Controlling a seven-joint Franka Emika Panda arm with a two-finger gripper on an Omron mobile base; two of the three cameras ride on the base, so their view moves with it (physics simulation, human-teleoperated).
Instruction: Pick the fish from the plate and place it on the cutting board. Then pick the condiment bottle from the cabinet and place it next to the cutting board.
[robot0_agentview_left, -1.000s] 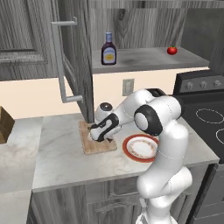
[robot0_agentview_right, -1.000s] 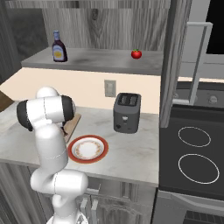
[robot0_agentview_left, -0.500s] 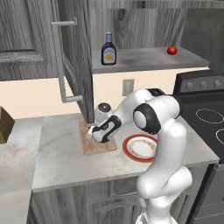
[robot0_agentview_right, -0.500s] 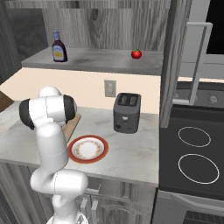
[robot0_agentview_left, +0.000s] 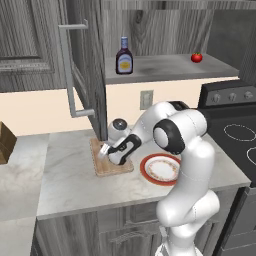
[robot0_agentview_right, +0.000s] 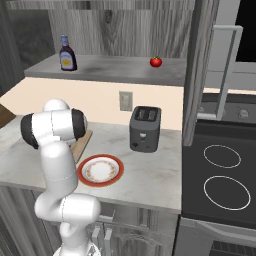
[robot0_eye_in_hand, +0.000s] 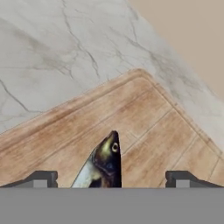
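The grey-blue fish (robot0_eye_in_hand: 103, 164) lies on the wooden cutting board (robot0_eye_in_hand: 144, 127), its head pointing away from the hand. My gripper (robot0_eye_in_hand: 111, 180) is open, one fingertip (robot0_eye_in_hand: 41, 179) on each side of the fish and well clear of it. In the left base view the gripper (robot0_agentview_left: 106, 151) hovers low over the cutting board (robot0_agentview_left: 107, 167), left of the orange-rimmed plate (robot0_agentview_left: 145, 167), whose white centre is bare. The condiment bottle (robot0_agentview_left: 124, 56) stands upright on the shelf of the open cabinet (robot0_agentview_left: 165, 65). The bottle (robot0_agentview_right: 67, 53) and the plate (robot0_agentview_right: 82, 175) also appear in the right base view.
The open cabinet door (robot0_agentview_left: 85, 65) with its bar handle hangs just behind the board. A red tomato (robot0_agentview_left: 196, 57) sits on the shelf's right end. A dark toaster (robot0_agentview_right: 145, 128) stands right of the plate, and a stove (robot0_agentview_right: 222, 175) beyond it.
The jaws are still open wide about the fish, which still rests on the cutting board. The arm has hardly moved.
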